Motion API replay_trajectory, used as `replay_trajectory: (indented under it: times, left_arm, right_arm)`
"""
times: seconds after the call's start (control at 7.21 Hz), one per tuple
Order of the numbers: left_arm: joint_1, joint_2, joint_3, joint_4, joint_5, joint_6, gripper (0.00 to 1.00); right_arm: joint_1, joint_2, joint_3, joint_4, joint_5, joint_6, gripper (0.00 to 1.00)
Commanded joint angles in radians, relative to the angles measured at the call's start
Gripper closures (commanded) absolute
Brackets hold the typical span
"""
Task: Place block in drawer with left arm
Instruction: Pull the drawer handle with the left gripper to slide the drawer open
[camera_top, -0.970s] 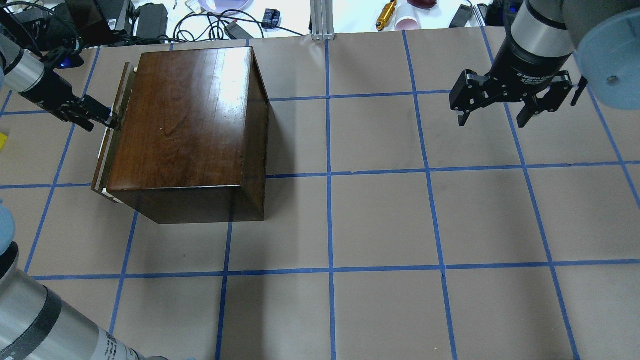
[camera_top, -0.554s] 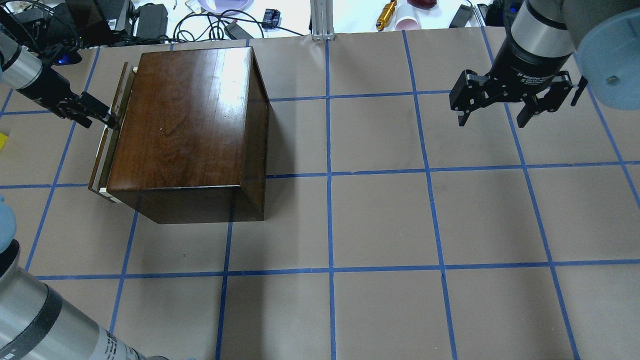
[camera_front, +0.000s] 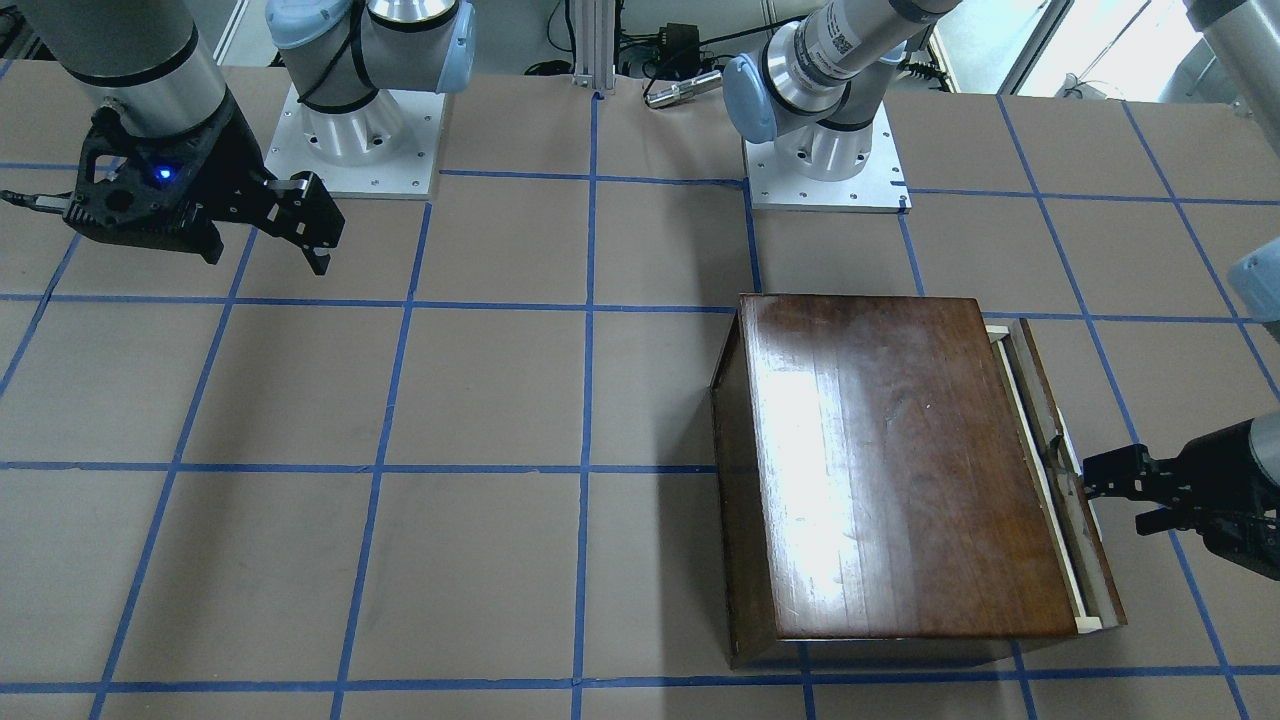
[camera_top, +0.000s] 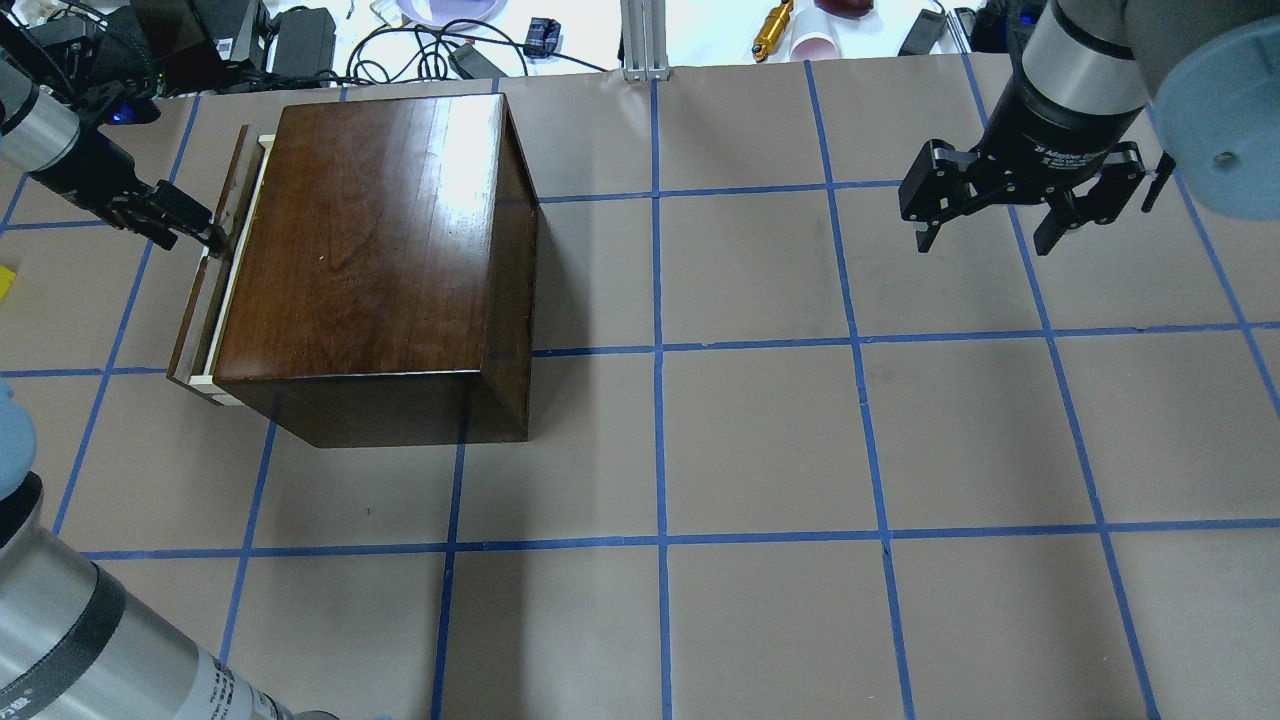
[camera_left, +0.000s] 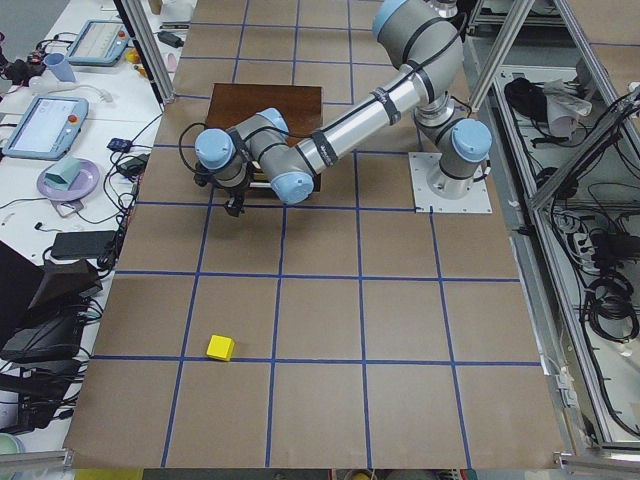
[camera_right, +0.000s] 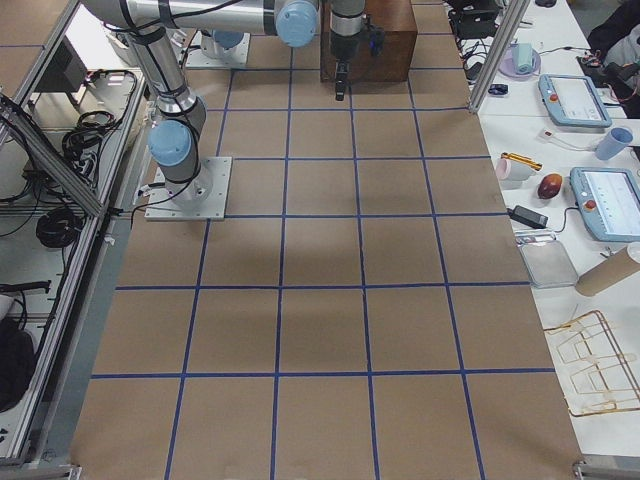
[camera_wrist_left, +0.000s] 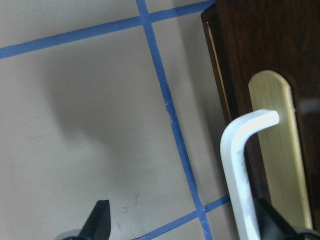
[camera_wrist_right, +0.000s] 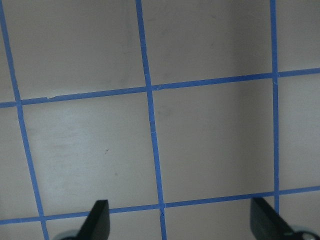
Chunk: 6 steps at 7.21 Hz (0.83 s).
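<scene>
The drawer (camera_top: 207, 285) of the dark wooden box (camera_top: 370, 230) stands a little way out on the box's left side, showing a thin strip of pale wood. My left gripper (camera_top: 188, 228) is at the drawer's dark front (camera_front: 1062, 470). In the left wrist view its fingers are spread, with the white bent handle (camera_wrist_left: 239, 165) on a brass plate against the right finger. The yellow block (camera_left: 220, 347) lies on the table to the left of the gripper, apart from it, and shows at the overhead view's left edge (camera_top: 5, 281). My right gripper (camera_top: 990, 235) is open and empty, far right.
The table is brown paper with a blue tape grid (camera_top: 660, 350). Cables, a power brick and small items (camera_top: 420, 40) lie past the far edge. The two arm bases (camera_front: 350, 140) stand at the robot's side of the table.
The left gripper has moved left and slightly away, and the drawer front has slid further out of the box with it. The right arm has not moved.
</scene>
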Motion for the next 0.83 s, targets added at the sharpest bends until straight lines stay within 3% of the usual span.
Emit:
replay_trajectory:
  times: [0.0,0.69]
  left_arm:
    - [0.002,-0.002,0.006,0.001,0.014,0.009,0.00]
    - [0.020,-0.006,0.009,0.001,0.016,0.052,0.00]
  right_arm:
    - [0.000,0.000,0.000,0.000,0.000,0.000,0.00]
    - [0.000,0.000,0.001,0.000,0.000,0.000,0.00]
